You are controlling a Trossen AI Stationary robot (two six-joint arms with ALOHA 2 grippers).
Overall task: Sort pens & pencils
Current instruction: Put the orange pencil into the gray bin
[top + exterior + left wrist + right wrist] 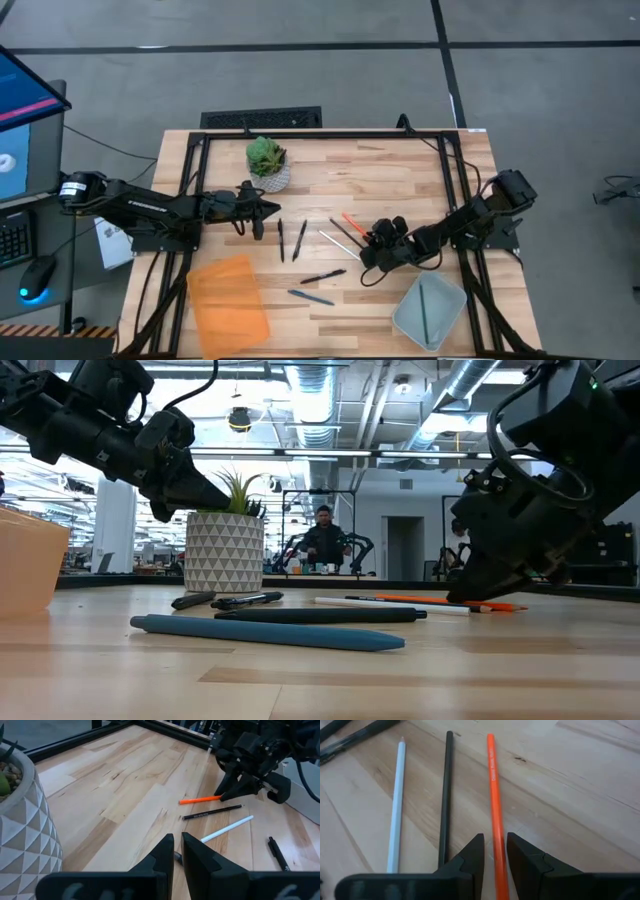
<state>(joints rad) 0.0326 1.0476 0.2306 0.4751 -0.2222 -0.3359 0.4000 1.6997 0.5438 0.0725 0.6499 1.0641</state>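
Right pincer down on desk, fingers parted astride orange pencil, not clenched; left pincer near-closed, empty, beside potted plant.

The pale wood counter carries a potted plant, an orange bin and a grey tray. Loose on its boards lie black pens, a blue pen, and an orange pencil beside a white pencil.
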